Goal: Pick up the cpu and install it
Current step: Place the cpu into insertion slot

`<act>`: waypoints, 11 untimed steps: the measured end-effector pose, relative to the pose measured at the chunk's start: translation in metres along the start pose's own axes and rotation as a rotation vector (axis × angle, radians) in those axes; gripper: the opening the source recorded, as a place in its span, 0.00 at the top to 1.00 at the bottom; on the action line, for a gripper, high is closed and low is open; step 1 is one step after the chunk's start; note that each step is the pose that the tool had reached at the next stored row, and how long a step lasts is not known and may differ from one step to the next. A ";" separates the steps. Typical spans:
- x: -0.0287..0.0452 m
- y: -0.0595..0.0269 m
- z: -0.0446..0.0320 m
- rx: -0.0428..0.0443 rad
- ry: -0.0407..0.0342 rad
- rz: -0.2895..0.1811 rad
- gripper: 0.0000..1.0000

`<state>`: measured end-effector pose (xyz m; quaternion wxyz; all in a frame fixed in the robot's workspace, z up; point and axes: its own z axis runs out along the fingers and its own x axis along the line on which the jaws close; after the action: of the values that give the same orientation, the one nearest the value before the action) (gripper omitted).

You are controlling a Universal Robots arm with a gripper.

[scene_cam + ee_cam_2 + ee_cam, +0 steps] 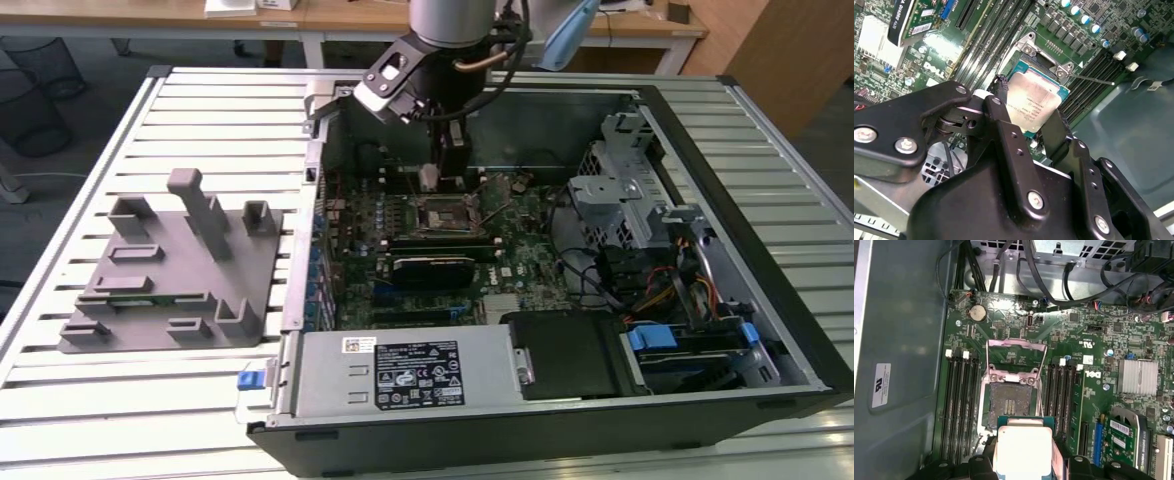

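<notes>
Exterior view: slatted metal desk (200,110) bearing an open computer case (534,440); inside the case, claw (445,165) clamped on the cpu (430,177) above the socket (443,213); wooden desks (334,12) beyond the case.

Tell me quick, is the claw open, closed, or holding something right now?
Claw: closed on the cpu, holding it over the empty socket.

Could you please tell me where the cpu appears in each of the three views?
Exterior view: cpu hangs under the arm, above the socket.
Second wrist view: cpu gripped by the tool, overlapping the socket.
First wrist view: cpu just before the open socket.
Shared landmark: the socket.
</notes>
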<state>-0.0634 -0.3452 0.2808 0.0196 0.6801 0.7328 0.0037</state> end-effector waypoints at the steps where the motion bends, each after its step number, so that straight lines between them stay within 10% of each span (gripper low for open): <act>1: 0.0000 0.0001 0.0012 0.0000 0.0000 0.000 0.48; 11: 0.0003 0.0006 0.0083 0.0000 0.0000 0.001 0.48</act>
<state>-0.0625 -0.3450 0.2725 0.0197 0.6804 0.7326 0.0037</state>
